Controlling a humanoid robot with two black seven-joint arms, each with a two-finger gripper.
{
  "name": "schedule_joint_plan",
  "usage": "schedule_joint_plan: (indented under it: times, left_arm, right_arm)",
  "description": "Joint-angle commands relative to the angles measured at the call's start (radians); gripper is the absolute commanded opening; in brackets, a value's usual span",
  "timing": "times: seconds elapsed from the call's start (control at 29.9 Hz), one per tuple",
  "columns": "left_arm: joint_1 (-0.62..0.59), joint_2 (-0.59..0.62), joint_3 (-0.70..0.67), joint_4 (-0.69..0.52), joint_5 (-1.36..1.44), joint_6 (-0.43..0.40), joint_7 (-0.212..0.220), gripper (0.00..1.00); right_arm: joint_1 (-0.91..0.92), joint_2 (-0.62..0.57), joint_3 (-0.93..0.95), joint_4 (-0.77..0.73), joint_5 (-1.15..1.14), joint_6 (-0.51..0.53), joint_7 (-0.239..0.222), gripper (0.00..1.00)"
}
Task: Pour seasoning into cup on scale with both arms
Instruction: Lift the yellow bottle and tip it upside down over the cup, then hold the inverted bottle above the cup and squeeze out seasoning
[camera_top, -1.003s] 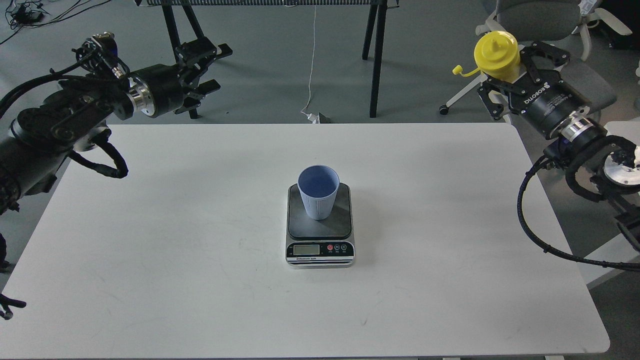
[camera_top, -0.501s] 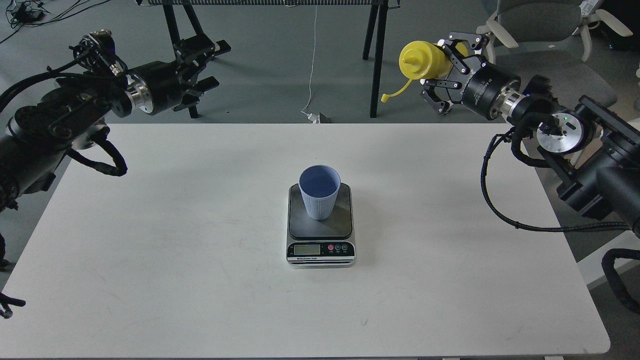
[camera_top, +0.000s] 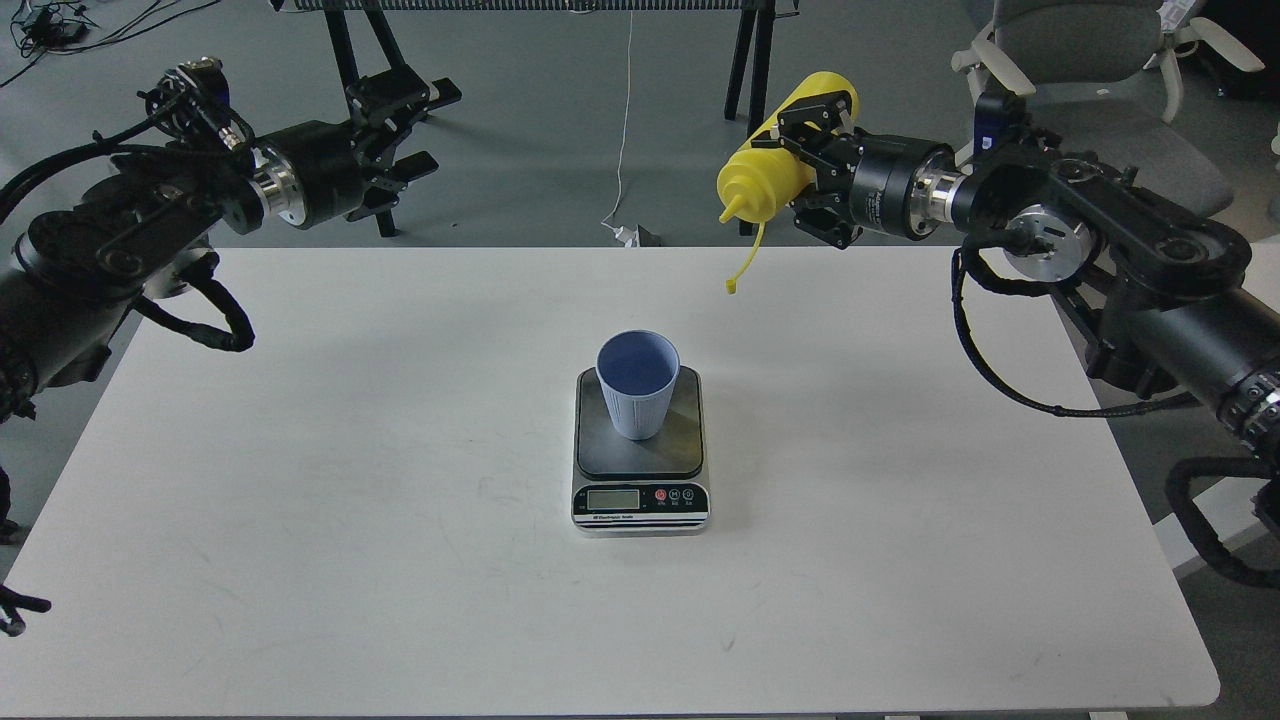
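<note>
A: Where does the seasoning sit right now?

B: The yellow seasoning bottle (camera_top: 775, 165) is off the table, pinched between the fingers of the right gripper (camera_top: 812, 165); it is tilted, nozzle pointing down and to the left, base up toward the right; its small cap (camera_top: 731, 288) dangles on its tether below the nozzle, over the far part of the table (camera_top: 300, 500)

A: Is it over the cup?

B: No; the cup (camera_top: 637, 383) stands upright on the dark platform of the scale (camera_top: 640, 470), near the middle of the table, and the nozzle is well apart from it, farther back and to the right; the cup's inside looks blue and I cannot tell if anything is in it

A: And the other arm?

B: The left gripper (camera_top: 405, 135) hangs in the air beyond the table's far left corner, well apart from cup and scale; its fingers are spread, with nothing between them

A: Anything on the scale's front?

B: A pale display and round buttons beside it, one of them red; the reading is too small to make out
</note>
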Motion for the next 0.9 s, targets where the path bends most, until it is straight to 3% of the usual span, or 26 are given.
schedule_joint_plan:
  times: [0.0,0.4,0.87]
  left_arm:
    - [0.000,-0.001,0.000,0.000,0.000,0.000,0.000,0.99]
    - [0.000,-0.004,0.000,0.000,0.000,0.000,0.000,0.99]
    - [0.000,-0.004,0.000,0.000,-0.001,0.000,0.000,0.99]
  right_arm:
    - [0.024,0.020,-0.043,-0.004,-0.084,-0.001,0.000,0.16]
    - [0.106,0.098,-0.095,-0.008,-0.340,-0.001,0.000,0.17]
    - [0.136,0.185,-0.189,-0.010,-0.443,-0.023,0.007,0.17]
